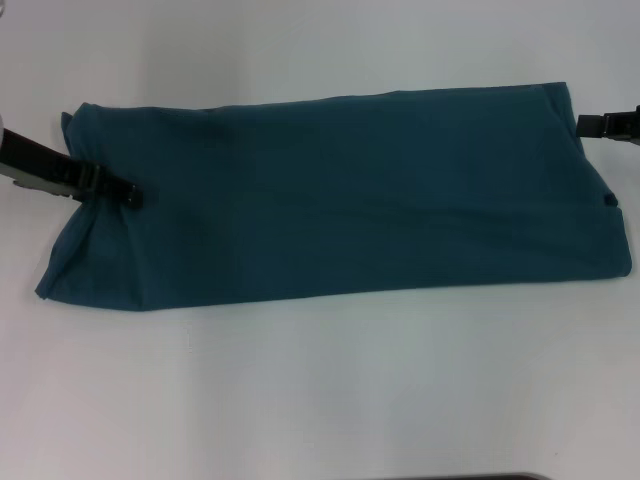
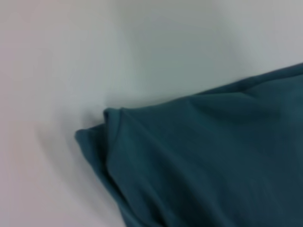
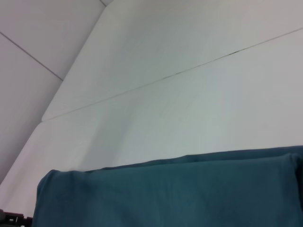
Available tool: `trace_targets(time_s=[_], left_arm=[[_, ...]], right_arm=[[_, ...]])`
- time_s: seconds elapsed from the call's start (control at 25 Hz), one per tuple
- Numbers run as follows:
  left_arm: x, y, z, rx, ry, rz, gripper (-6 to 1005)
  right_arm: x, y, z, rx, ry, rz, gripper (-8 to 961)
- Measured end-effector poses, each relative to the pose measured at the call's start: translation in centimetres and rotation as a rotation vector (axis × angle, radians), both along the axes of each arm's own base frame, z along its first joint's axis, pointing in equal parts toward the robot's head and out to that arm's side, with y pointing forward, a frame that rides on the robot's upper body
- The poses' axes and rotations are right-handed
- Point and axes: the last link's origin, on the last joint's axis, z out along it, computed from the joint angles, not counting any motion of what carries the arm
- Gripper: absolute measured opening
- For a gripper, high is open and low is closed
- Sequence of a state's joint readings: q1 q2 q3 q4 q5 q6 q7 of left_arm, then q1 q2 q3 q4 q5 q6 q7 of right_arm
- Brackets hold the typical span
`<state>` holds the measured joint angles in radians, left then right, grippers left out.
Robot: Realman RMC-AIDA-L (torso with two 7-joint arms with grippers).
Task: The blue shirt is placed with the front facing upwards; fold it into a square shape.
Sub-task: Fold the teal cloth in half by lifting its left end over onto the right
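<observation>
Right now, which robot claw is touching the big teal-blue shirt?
The left gripper. Its dark fingers sit on the left end of the folded teal-blue cotton shirt, where the cloth bunches. The right gripper waits just off the shirt's far right corner.

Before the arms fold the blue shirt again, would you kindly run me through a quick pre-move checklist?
1. Blue shirt folded into a long band: ok.
2. Plain side up, print hidden: ok.
3. Left gripper at the shirt's left end, on the cloth: ok.
4. Left gripper's hold on the fabric: cannot tell.
5. Right gripper reaching the right end: not ok, it sits just off the far corner.
6. Left end flat: not ok, bunched beside the gripper.
</observation>
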<state>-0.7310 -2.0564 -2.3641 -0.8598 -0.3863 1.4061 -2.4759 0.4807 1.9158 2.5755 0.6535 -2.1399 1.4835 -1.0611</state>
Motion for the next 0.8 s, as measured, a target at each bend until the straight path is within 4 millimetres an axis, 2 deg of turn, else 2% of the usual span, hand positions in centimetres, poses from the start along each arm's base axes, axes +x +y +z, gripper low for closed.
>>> trace_targets(time_s=[0.28,0.48,0.8], left_arm=[[-0.29,0.12,0.63,0.033,-0.009,0.014,667],[-0.45,0.11,0.7,0.035,-0.008,0.018,426],[-0.59,0.13,0.68,0.034,0.003,0.017,153]], right_arm=[[-0.04,0.03,0.01,0.0,0.0,0.002,9],[-0.06,0.03,0.07,0.001,-0.001,0.003,9],[-0.05,0.0,0.06,0.001,0.001,0.001,9]])
